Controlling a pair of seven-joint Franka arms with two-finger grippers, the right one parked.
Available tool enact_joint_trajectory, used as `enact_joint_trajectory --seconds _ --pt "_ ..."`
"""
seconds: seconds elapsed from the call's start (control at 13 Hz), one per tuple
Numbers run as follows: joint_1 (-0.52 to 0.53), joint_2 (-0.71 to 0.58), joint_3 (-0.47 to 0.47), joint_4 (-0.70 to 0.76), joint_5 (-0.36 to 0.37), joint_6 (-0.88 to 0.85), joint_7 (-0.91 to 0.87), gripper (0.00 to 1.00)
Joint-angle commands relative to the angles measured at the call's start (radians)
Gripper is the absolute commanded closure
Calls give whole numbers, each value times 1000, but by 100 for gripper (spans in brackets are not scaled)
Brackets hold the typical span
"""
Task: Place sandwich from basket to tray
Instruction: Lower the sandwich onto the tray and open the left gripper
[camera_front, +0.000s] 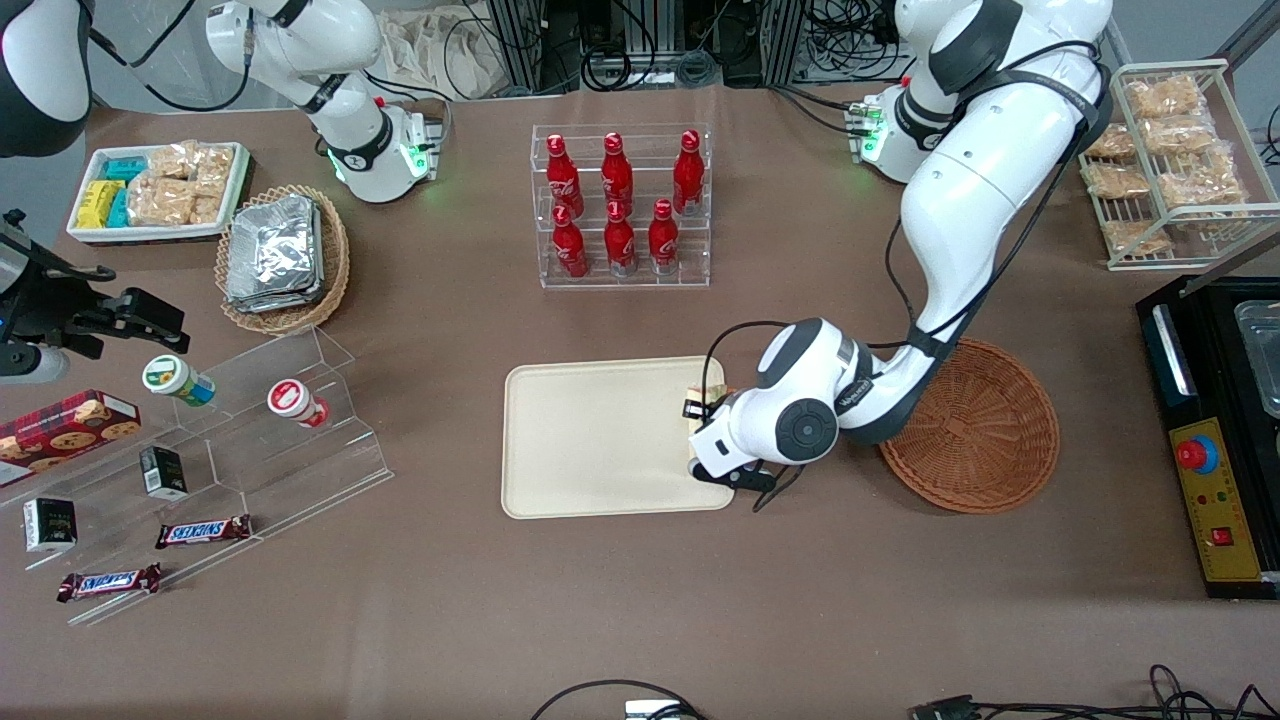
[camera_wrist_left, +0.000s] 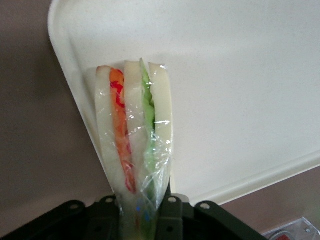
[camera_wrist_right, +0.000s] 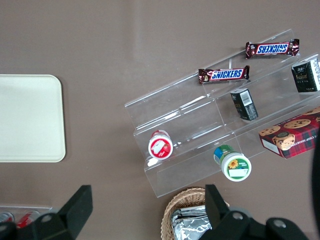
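The sandwich (camera_wrist_left: 134, 135) is a clear-wrapped wedge of pale bread with orange-red and green filling. My left gripper (camera_wrist_left: 139, 207) is shut on its narrow end and holds it over the rim of the cream-beige tray (camera_wrist_left: 240, 75). In the front view the gripper (camera_front: 700, 415) hangs over the tray (camera_front: 590, 440) at its edge nearest the basket, and a bit of the sandwich (camera_front: 706, 392) shows beside the wrist. The reddish-brown wicker basket (camera_front: 985, 440) stands beside the tray toward the working arm's end, with nothing seen in it.
A clear rack of red bottles (camera_front: 620, 205) stands farther from the front camera than the tray. A clear stepped display (camera_front: 220, 440) with snacks lies toward the parked arm's end. A black control box (camera_front: 1215, 440) and a wire rack of snack packets (camera_front: 1165, 160) stand near the basket.
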Motion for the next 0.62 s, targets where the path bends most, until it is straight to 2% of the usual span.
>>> enact_joint_trajectory --seconds 0.0,0.23,0.54 --pt "0 -3 -1 27 24 -10 -12 0" --pt "26 -37 -3 33 19 -25 -15 0" --pt "94 -181 -4 33 11 -138 -14 0"
